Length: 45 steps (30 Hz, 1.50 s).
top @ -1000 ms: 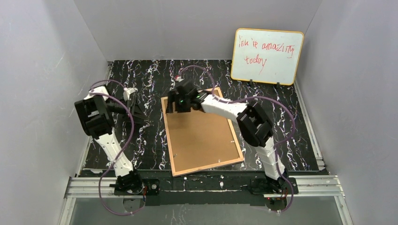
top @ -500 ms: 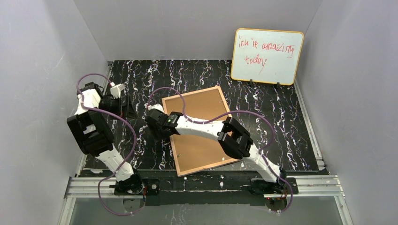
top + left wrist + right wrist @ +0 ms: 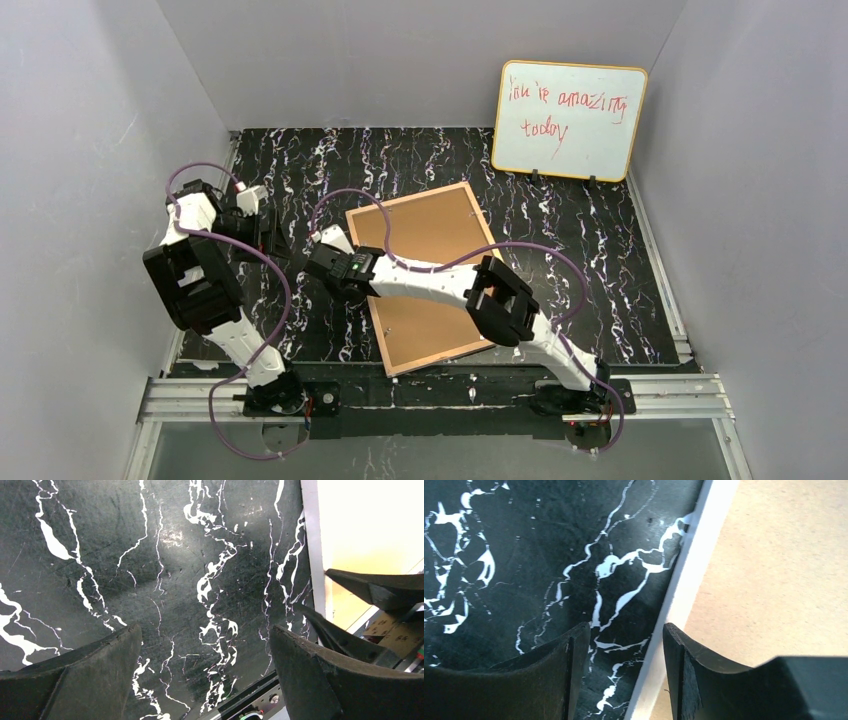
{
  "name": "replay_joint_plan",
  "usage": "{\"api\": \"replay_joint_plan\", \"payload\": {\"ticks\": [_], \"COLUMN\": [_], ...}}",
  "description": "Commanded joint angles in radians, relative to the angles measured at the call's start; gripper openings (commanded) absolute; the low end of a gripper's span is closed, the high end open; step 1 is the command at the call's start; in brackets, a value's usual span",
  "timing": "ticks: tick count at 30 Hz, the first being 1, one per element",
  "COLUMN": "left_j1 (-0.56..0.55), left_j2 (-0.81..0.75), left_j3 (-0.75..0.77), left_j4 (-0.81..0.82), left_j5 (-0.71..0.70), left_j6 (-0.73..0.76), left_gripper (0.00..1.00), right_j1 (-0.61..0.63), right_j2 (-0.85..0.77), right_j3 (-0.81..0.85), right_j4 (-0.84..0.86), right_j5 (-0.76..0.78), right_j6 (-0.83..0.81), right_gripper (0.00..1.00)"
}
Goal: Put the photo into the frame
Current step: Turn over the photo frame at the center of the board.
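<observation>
Top external view: found the left tool [image 3: 278, 240] well left of the frame [image 3: 430, 225], released, fingers [image 3: 95, 665] spread wide over bare worktop [image 3: 600, 260]. Found the right tool [image 3: 318, 266] at the frame's left edge, unclenched, fingers well parted above the white rim in the right wrist view. Found the frame lying flat on the worktop, tan back up. Noted a whiteboard [image 3: 568, 120] standing behind and right of the frame.

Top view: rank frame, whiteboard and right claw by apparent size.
1. frame, tan back up, looks largest.
2. whiteboard, a little smaller here; it stands farther back, so true size is unsure.
3. right claw, clearly smallest.
</observation>
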Motion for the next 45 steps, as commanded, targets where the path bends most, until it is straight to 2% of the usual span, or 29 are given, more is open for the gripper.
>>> {"api": "replay_joint_plan", "payload": {"ticks": [1,9,13,22,24,28,30,36,42,45], "left_j1": [0.0,0.002,0.002,0.002,0.002,0.003,0.001,0.0,0.001,0.002], "left_j2": [-0.019,-0.045,-0.048,-0.072,-0.09,-0.109,-0.114,-0.14,-0.175,-0.177], "left_j3": [0.013,-0.003,-0.004,-0.005,-0.013,-0.046,-0.118,-0.236,-0.196,-0.147], "left_j4": [-0.02,0.054,0.063,0.088,0.102,0.124,0.161,0.213,0.186,0.132], "left_j5": [-0.051,-0.143,-0.149,-0.188,-0.196,-0.18,-0.13,0.007,0.022,0.047], "left_j6": [-0.018,-0.052,-0.057,-0.076,-0.069,-0.067,-0.085,-0.08,-0.108,-0.123], "left_gripper": [0.98,0.98,0.98,0.98,0.98,0.98,0.98,0.98,0.98,0.98], "right_j1": [-0.009,-0.022,-0.024,-0.026,-0.029,-0.032,-0.038,-0.086,-0.133,-0.147], "right_j2": [-0.062,-0.016,-0.009,0.03,0.036,0.04,0.025,-0.109,-0.184,-0.225], "right_j3": [-0.029,-0.03,-0.039,-0.026,-0.009,0.087,0.146,0.187,0.262,0.249], "right_j4": [-0.032,-0.04,-0.029,-0.039,-0.044,-0.075,-0.083,0.026,0.151,0.269], "right_j5": [0.082,0.095,0.087,0.081,0.076,0.071,0.035,-0.17,-0.337,-0.409], "right_j6": [-0.003,-0.008,-0.009,-0.009,-0.008,-0.006,0.014,0.128,0.258,0.32], "right_gripper": [0.63,0.61,0.53,0.43,0.37,0.16,0.1,0.03,0.01,0.01]}}
